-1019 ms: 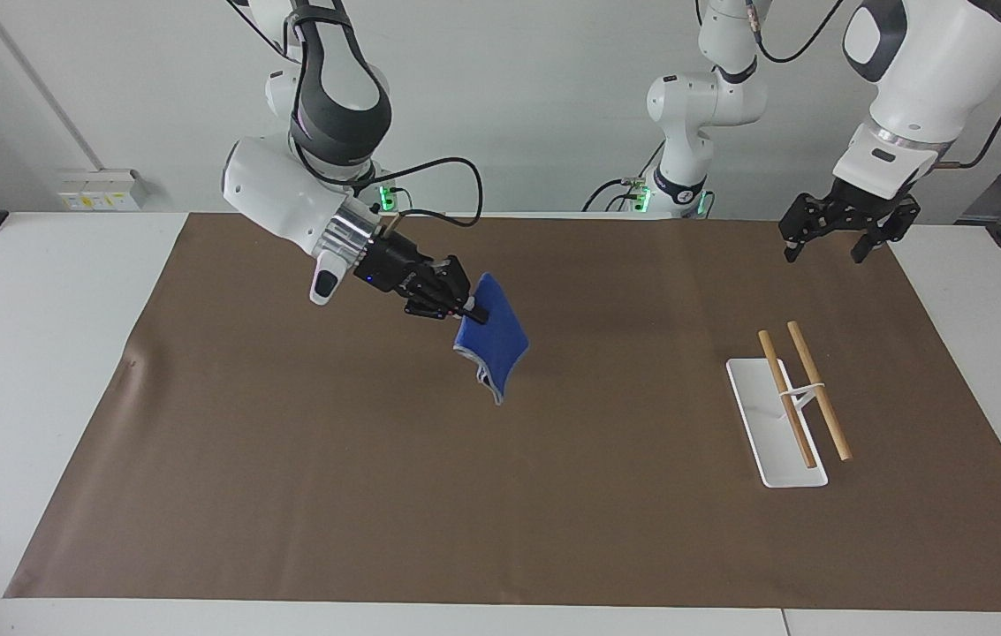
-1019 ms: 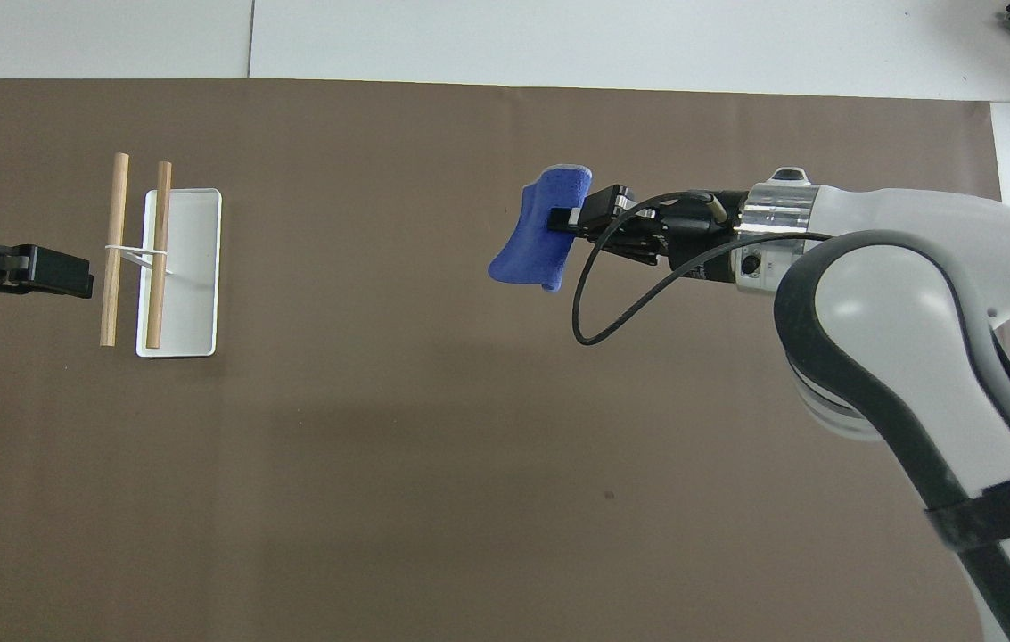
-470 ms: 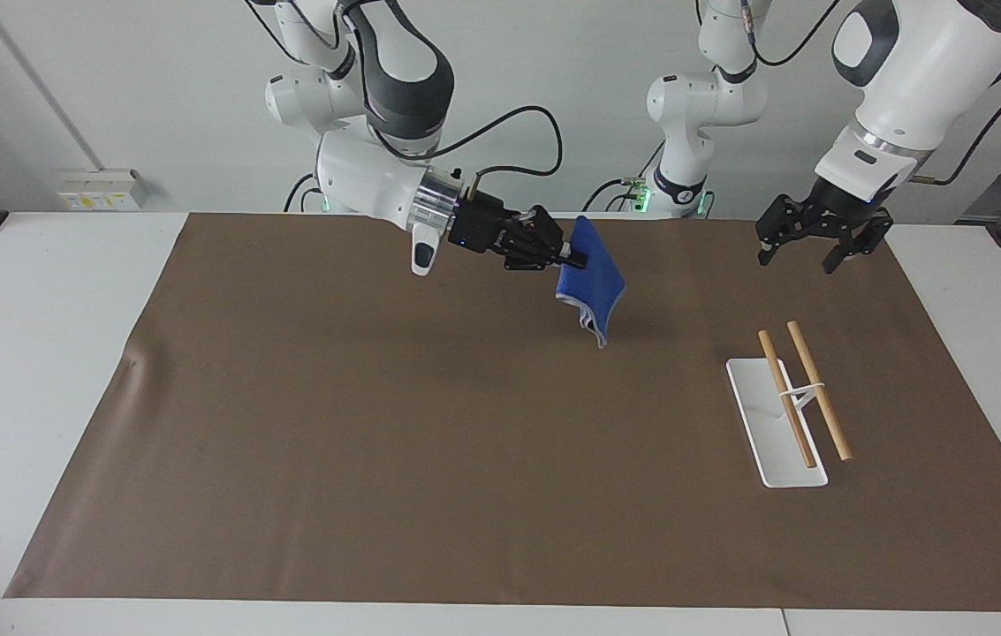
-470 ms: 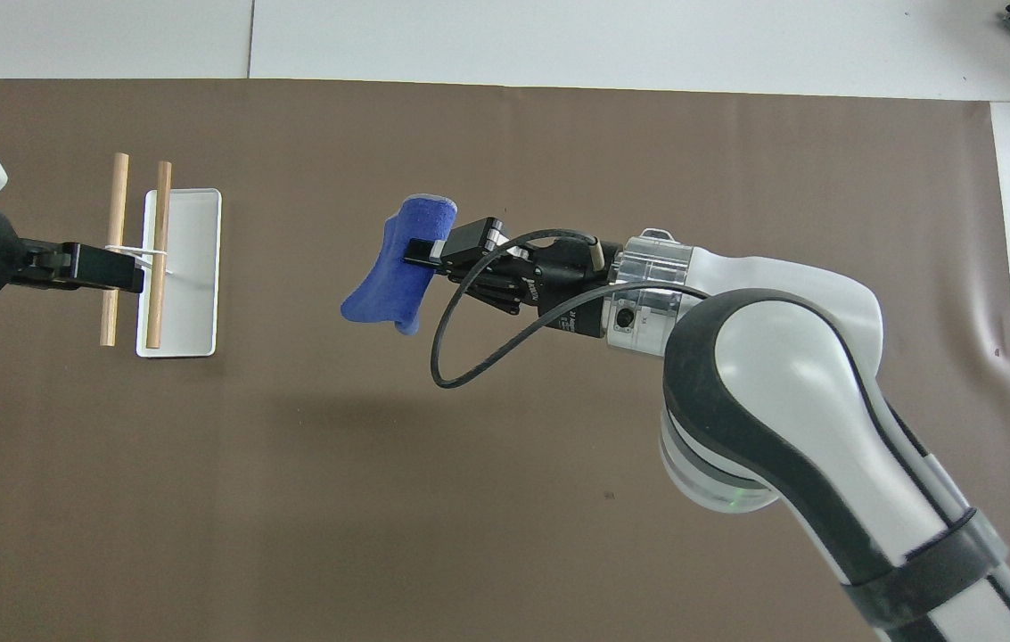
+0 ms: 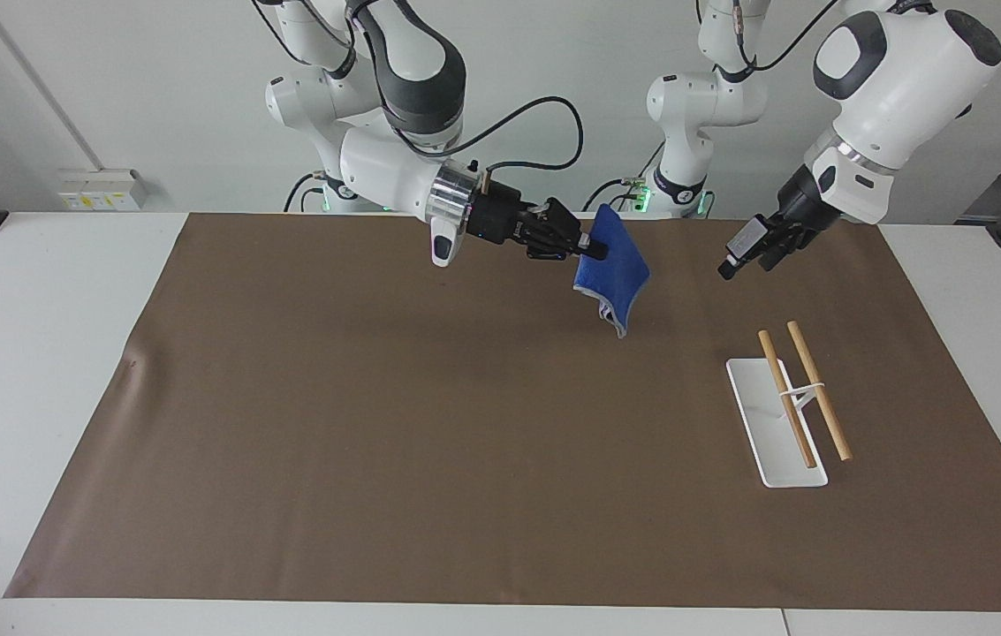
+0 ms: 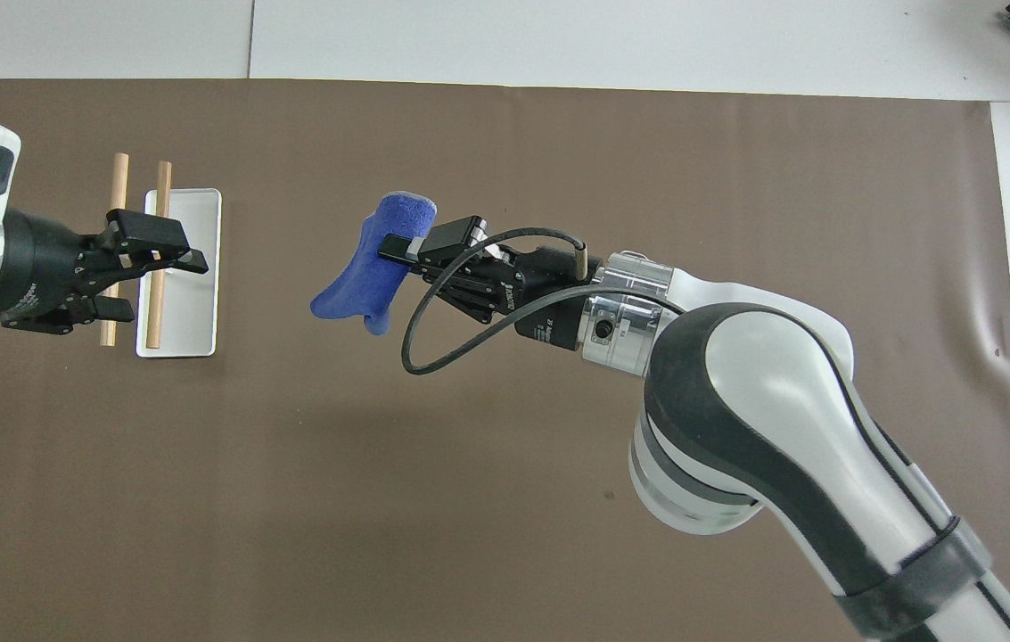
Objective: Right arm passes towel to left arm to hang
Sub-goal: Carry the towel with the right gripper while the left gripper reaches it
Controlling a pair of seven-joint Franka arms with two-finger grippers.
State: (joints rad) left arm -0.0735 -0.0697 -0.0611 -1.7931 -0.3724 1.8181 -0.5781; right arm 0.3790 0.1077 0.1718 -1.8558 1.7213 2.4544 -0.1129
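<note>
My right gripper [image 5: 595,250] is shut on the upper edge of the blue towel [image 5: 615,269] and holds it in the air over the middle of the brown mat. The towel hangs down from the fingers, clear of the mat; it also shows in the overhead view [image 6: 371,267] with the right gripper [image 6: 389,248]. My left gripper [image 5: 743,261] is open and empty, raised and pointing mostly down, with a clear gap between it and the towel. In the overhead view the left gripper [image 6: 168,285] covers part of the rack.
A white tray [image 5: 774,442] with two wooden rods [image 5: 818,402] stands on the brown mat [image 5: 376,424] toward the left arm's end; it also shows in the overhead view [image 6: 197,321]. A black cable loops from the right wrist [image 6: 433,348].
My right gripper has carried the towel up and toward the left arm's end. My left gripper has turned and moved toward the towel.
</note>
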